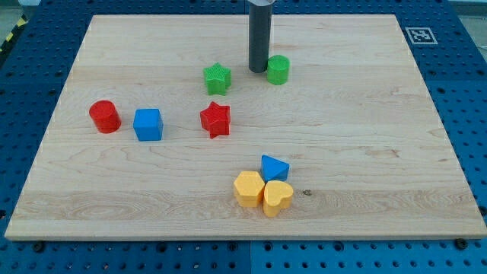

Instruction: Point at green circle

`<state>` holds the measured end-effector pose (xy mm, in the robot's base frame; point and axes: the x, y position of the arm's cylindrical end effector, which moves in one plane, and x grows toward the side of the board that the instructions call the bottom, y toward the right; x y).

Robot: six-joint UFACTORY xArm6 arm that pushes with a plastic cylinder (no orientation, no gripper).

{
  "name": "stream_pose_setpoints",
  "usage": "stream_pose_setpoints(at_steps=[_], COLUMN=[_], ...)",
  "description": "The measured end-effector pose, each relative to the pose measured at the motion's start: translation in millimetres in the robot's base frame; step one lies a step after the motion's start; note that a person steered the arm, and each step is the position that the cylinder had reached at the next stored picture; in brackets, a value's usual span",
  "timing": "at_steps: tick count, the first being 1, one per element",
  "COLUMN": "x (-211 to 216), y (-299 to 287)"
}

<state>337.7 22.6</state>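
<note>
The green circle [278,69] is a short green cylinder near the top middle of the wooden board [365,152]. My tip [259,71] is the lower end of the dark rod coming down from the view's top. It rests on the board just left of the green circle, close beside it; I cannot tell if they touch. The green star [217,78] lies left of the tip, a short gap away.
A red star [216,119] lies below the green star. A blue cube [148,124] and a red cylinder [105,116] sit at the left. A blue triangle [274,167], a yellow hexagon [249,189] and a yellow heart [278,197] cluster near the bottom middle.
</note>
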Motion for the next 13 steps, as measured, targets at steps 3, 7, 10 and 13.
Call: stream_pose_setpoints(at_steps=[3, 7, 10, 13], x=[-60.3, -6.0, -1.2, 18.9], y=[3.3, 91.5, 92.7, 104.0])
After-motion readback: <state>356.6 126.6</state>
